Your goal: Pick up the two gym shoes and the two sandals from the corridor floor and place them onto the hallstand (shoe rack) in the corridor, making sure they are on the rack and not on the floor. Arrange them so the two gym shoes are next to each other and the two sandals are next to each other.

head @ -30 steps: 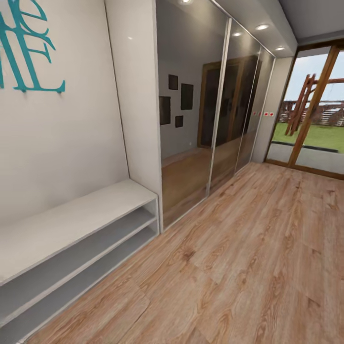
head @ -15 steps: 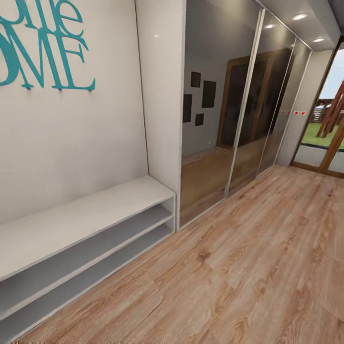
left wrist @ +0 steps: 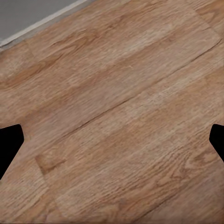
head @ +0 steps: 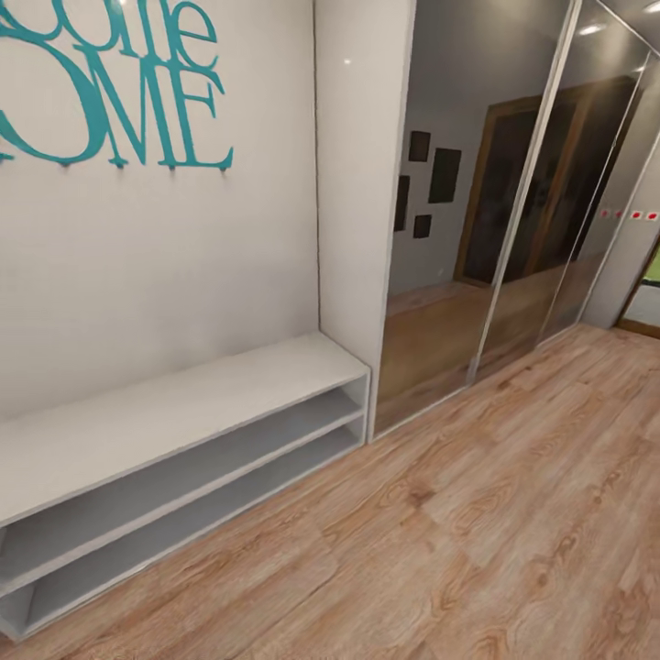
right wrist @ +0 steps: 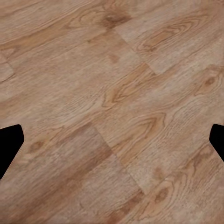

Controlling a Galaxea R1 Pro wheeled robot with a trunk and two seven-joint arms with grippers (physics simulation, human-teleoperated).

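Observation:
The corridor floor (head: 477, 522) of light brown wood planks spreads across the head view. The gym shoes and the sandals are out of view. In the left wrist view my left gripper (left wrist: 112, 144) hangs open over bare planks, its dark fingertips (left wrist: 8, 144) far apart at the frame's edges. My right gripper (right wrist: 112, 144) is likewise open above the floor, with nothing between its fingertips (right wrist: 9, 142).
A low pale grey two-level hallstand without wall shelves stands along the left wall under teal lettering (head: 119, 101). Beside it rises a white panel (head: 353, 183), then mirrored sliding doors (head: 495, 211). A grey strip (left wrist: 32, 14) edges the floor in the left wrist view.
The head camera has turned left, so the whole picture has slid right: the glass door has almost left the frame and more of the hallstand and lettering shows.

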